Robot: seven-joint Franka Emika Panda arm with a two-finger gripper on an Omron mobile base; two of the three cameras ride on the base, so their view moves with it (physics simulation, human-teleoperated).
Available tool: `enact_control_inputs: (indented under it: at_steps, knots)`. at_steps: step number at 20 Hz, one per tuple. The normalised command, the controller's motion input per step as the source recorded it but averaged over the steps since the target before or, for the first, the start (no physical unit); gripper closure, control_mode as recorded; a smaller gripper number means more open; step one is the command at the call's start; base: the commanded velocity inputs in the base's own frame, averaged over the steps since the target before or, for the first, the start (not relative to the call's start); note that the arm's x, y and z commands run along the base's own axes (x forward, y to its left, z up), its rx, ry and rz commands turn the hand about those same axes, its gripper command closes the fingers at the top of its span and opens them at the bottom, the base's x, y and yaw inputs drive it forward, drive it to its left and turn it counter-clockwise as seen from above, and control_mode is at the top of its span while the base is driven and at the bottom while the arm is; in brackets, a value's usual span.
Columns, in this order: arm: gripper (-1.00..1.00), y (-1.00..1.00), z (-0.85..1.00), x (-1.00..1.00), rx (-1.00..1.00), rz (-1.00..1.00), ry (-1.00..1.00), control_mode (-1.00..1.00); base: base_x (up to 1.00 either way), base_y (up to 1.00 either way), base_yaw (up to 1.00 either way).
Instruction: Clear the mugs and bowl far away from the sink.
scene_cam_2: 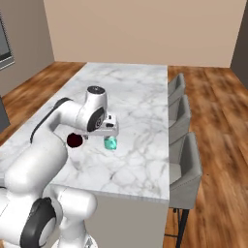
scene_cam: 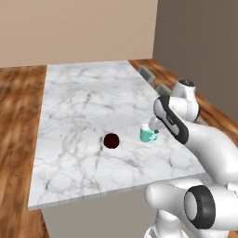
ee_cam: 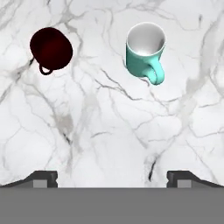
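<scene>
hidden: teal mug [scene_cam: 148, 134] partly behind arm | end effector fingertips [ee_cam: 43, 178] cut by bottom edge

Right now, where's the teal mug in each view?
Left base view: teal mug right of centre, beside the arm.
Right base view: centre-left, just under the wrist.
Hand view: upper right, upright, handle toward the camera.
Shared landmark: maroon mug, apart on the marble counter.

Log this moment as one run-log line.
gripper: open, empty, above counter | teal mug: upright | maroon mug: beside it, apart
</scene>
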Motion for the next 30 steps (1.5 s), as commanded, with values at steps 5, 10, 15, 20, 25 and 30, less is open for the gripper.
enact_control_inputs:
  at_steps: [5, 10, 15, 20, 25, 30]
  knots:
    - [-1.0, 0.25, 0.19, -0.49, 0.0, -0.32, -0.01, -1.0, 0.0, 0.0, 0.0]
    - [-1.0, 0.08, 0.32, -0.18, 0.0, -0.12, 0.0, -1.0, 0.0, 0.0, 0.0]
    - [-1.0, 0.05, 0.66, -0.32, 0.0, 0.11, -0.04, -1.0, 0.0, 0.0, 0.0]
    - [-1.0, 0.13, 0.56, -0.44, 0.0, 0.11, -0.07, -1.0, 0.0, 0.0, 0.0]
    - [-1.0, 0.21, 0.34, -0.59, -0.03, 0.08, -0.1, -1.0, 0.0, 0.0, 0.0]
    - [-1.0, 0.0, 0.0, 0.0, 0.0, 0.0, 0.0, 1.0, -0.58, 0.72, 0.34]
